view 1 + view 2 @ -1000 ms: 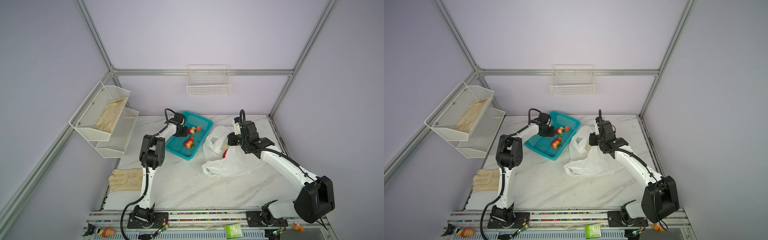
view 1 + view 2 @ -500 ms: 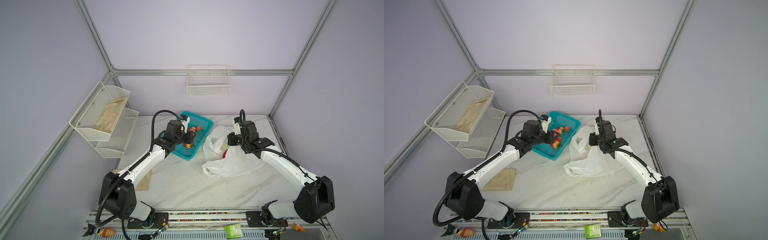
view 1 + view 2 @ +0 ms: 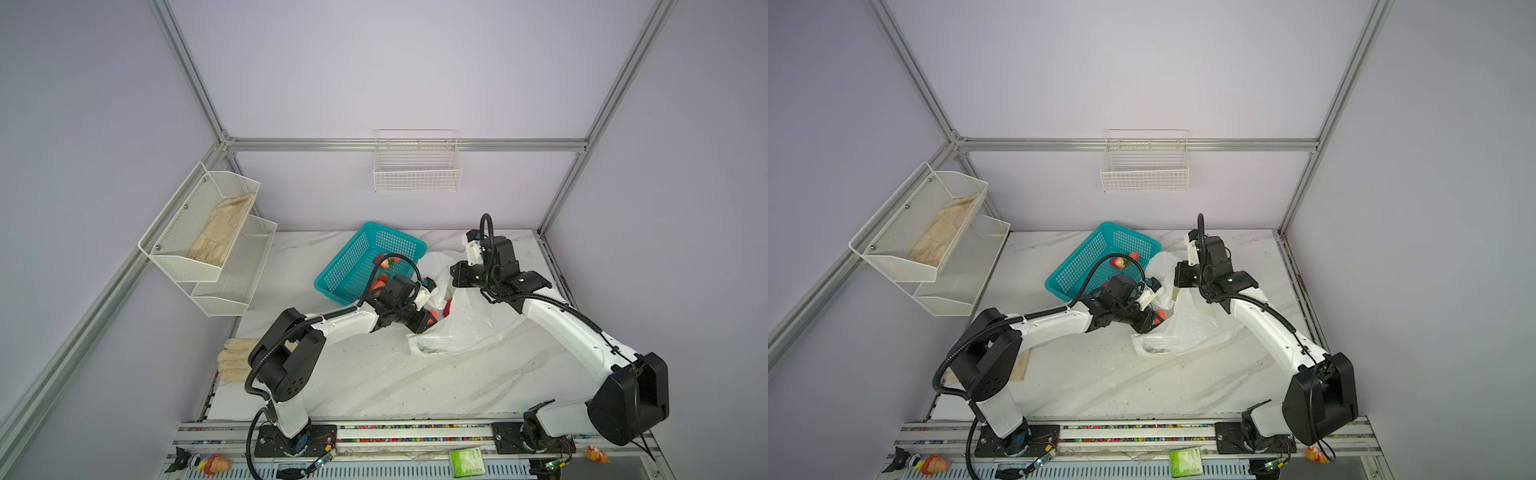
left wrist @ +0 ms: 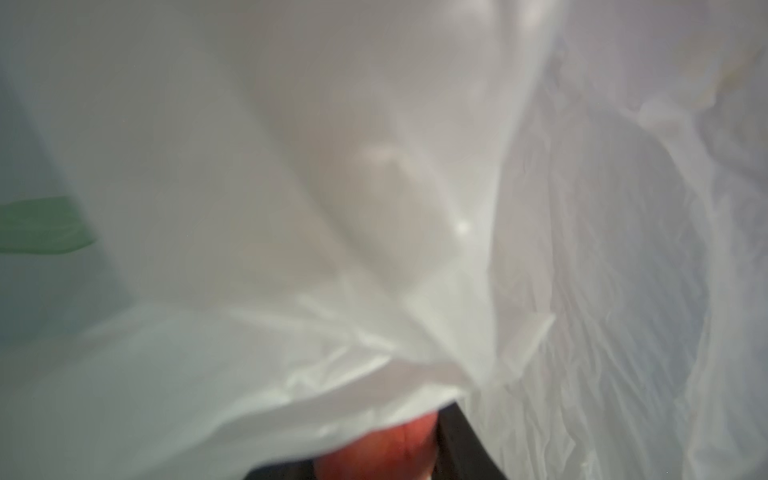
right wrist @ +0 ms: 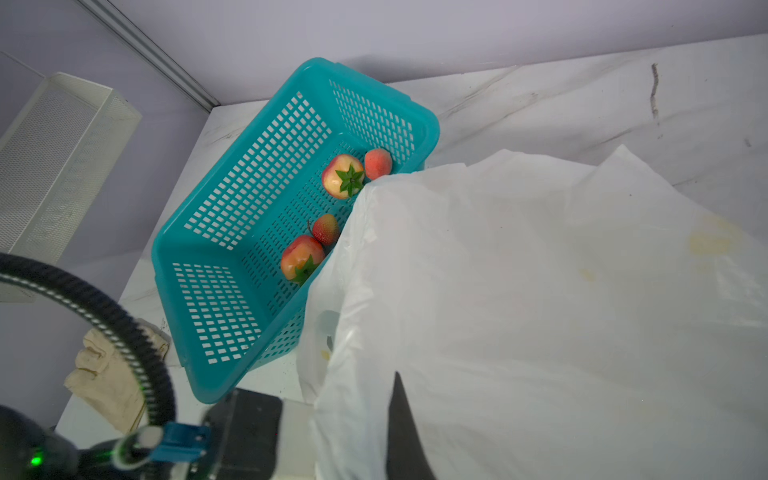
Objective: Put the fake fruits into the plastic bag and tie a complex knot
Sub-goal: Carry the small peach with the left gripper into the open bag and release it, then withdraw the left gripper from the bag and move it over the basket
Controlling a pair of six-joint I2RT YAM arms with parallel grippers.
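A second ago the left tool (image 3: 427,323) was down in the teal basket (image 3: 365,266). Now its arm has swung across and the tool sits at the mouth of the bag (image 3: 465,328), pinching a red fruit (image 3: 1158,316). The left wrist view agrees: the fruit shows red between the dark fingers, with the bag's white film draped right in front, so the tool is at or just inside the opening. The right tool (image 3: 456,276) has not moved. Pressed together on the bag's upper edge, it holds the mouth lifted off the tabletop (image 3: 395,382), just beside the basket. Another red shape (image 3: 447,307) shows at the mouth, probably a fruit already put in. Four fruits (image 5: 343,176) remain in the basket in the right wrist view. The filling therefore looks partway done. The held fruit seems ready to be let go once it is past the rim, several trips remain, and the knot is not yet begun.
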